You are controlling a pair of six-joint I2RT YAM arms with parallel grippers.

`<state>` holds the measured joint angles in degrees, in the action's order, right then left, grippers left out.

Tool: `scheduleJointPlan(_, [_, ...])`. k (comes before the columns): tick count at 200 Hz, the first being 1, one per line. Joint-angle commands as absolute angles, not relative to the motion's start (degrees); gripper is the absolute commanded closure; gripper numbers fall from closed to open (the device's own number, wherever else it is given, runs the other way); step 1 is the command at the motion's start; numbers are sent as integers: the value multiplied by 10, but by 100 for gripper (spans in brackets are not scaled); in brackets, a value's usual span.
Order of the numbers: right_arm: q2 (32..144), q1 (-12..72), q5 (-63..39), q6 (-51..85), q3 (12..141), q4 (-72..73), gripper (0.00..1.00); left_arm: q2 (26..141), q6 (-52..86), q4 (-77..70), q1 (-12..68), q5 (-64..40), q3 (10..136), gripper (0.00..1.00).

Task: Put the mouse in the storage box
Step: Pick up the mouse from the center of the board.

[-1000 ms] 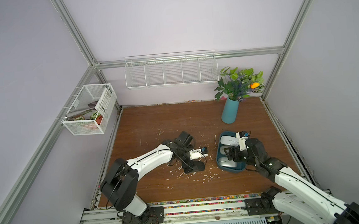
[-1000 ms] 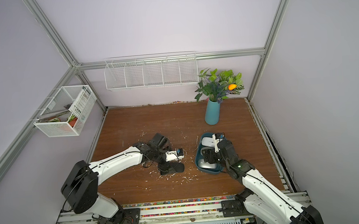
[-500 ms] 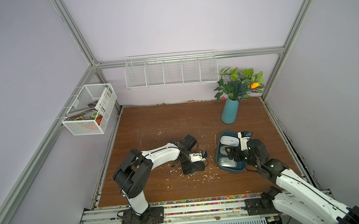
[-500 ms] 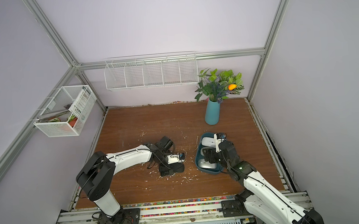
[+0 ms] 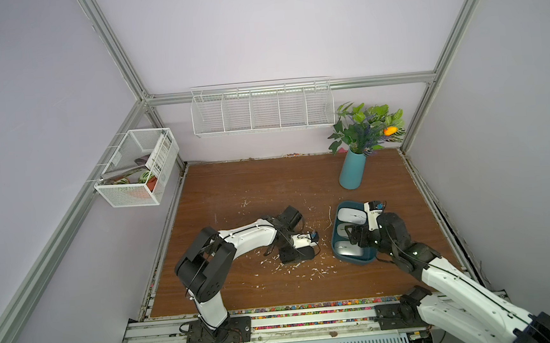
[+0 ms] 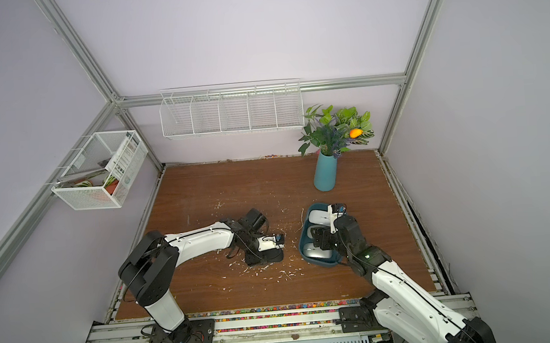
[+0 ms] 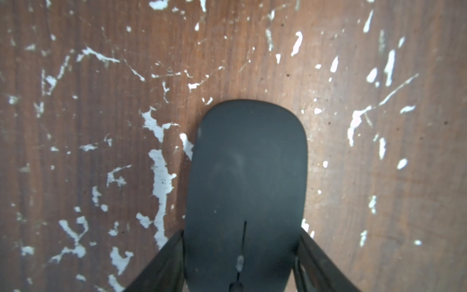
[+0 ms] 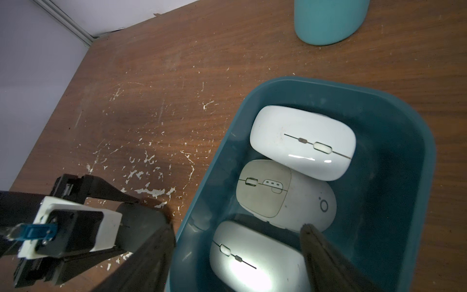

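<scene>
A black mouse (image 7: 247,172) lies flat on the brown table, just left of the storage box (image 5: 335,222). My left gripper (image 7: 241,232) is shut on the mouse, one finger pressed against each long side; in both top views the gripper (image 5: 294,252) covers most of it. The storage box (image 8: 417,177) is a dark teal tray holding a white mouse (image 8: 303,141), a cream mouse (image 8: 285,197) and a silver mouse (image 8: 252,263). My right gripper (image 8: 237,227) hangs open over the silver mouse at the box's near end, gripping nothing (image 6: 321,238).
A tall teal vase (image 5: 352,172) with green plants stands behind the box. A white wire basket (image 5: 263,112) hangs on the back wall and another (image 5: 137,168) on the left wall. White flakes and scratches (image 7: 159,172) cover the table around the black mouse.
My left gripper has closed from wide open onto the black mouse, and the left arm's elbow has swung up and in. The right arm has hardly moved.
</scene>
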<state>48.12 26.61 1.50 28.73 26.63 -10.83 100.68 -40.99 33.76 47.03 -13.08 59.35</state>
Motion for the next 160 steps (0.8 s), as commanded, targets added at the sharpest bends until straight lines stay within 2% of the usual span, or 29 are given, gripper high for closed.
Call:
scheduleJointPlan(1, [487,268,25,296,265,-102,17,1017,-410,332,474,-151,597,40])
scheduleJointPlan(64, [482,267,29,299,265,-107,17,974,-379,313,474,-138,607,54])
scheduleJointPlan(116, [470,264,-22,284,292,-144,17,817,-349,322,473,-155,598,54])
scheduleJointPlan(160, [435,264,-141,343,330,-146,14,658,-307,277,474,-154,509,55])
